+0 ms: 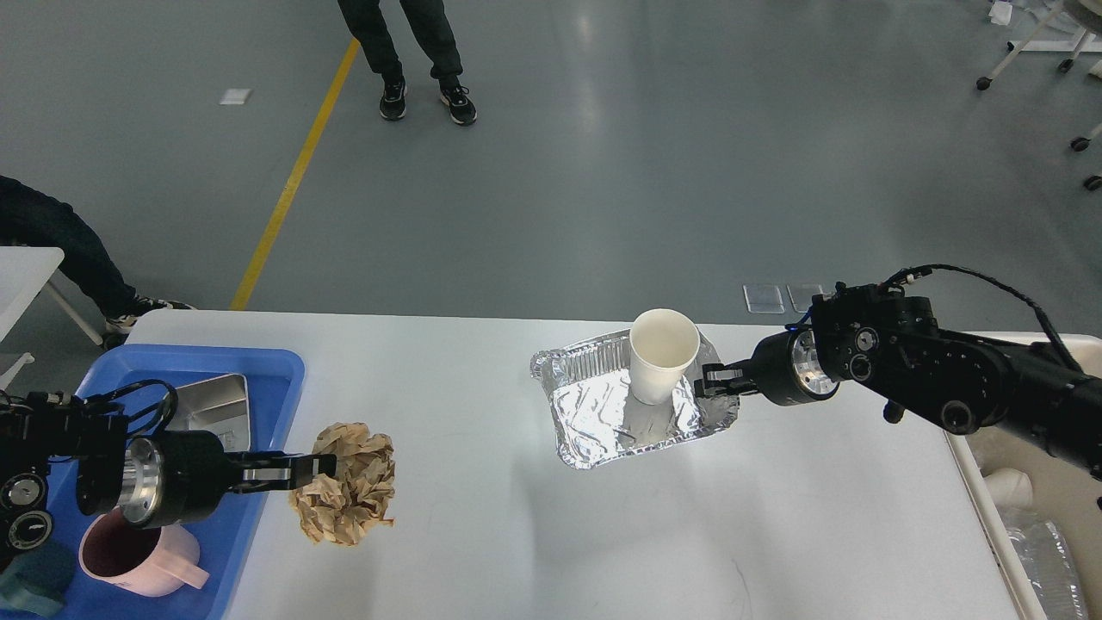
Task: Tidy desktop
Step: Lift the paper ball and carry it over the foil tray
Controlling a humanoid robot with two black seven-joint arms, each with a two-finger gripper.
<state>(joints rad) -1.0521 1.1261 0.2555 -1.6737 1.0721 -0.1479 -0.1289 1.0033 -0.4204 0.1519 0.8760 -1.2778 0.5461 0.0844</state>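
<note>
The white-grey desktop (534, 534) fills the lower view. My left gripper (314, 469) is shut on a crumpled ball of brown paper (349, 495) and holds it above the desktop, just right of the blue tray. My right gripper (713, 380) is shut on the right rim of a crinkled foil tray (603, 418) at the desktop's middle right. A white paper cup (661, 353) stands upright inside the foil tray at its far right corner.
A blue plastic tray (258, 366) at the left holds a steel dish (215, 405) and a pink mug (129, 560). A cream bin (1024, 491) stands past the desktop's right edge. Two people stand on the floor beyond.
</note>
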